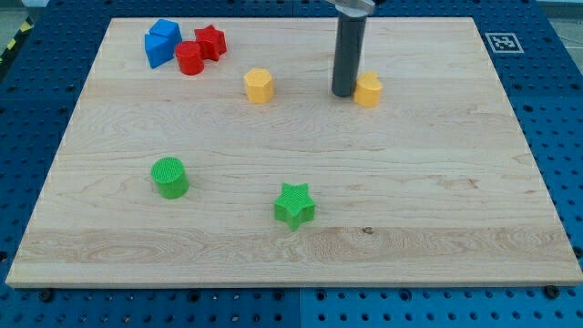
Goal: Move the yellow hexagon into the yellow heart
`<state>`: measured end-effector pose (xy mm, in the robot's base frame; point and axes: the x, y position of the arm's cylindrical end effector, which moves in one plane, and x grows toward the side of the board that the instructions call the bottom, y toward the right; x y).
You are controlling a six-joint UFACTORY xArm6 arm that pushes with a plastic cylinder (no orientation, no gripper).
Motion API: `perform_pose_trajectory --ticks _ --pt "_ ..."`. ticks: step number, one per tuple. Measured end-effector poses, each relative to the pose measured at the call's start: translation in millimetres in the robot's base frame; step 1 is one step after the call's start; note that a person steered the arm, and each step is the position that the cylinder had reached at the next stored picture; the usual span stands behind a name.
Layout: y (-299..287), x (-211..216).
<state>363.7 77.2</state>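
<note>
A yellow hexagon (259, 86) lies in the upper middle of the wooden board (291, 237). A second yellow block, which looks like the yellow heart (369, 90), lies to its right. My tip (344, 94) stands between the two, touching or almost touching the left side of the heart. It is well apart from the hexagon, about a hundred pixels to the hexagon's right. The rod rises straight up out of the view's top.
A blue block (161, 42), a red cylinder (189, 58) and a red star (210, 42) cluster at the upper left. A green cylinder (169, 177) lies at the lower left. A green star (294, 204) lies at the lower middle.
</note>
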Motion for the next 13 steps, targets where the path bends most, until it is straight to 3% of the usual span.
perform_pose_trajectory --ticks 1,2,3,6,11,13 --pt "33 -4" --pt "33 -32" --pt "34 -32" --pt "50 -4" --pt "133 52" --pt "133 66"
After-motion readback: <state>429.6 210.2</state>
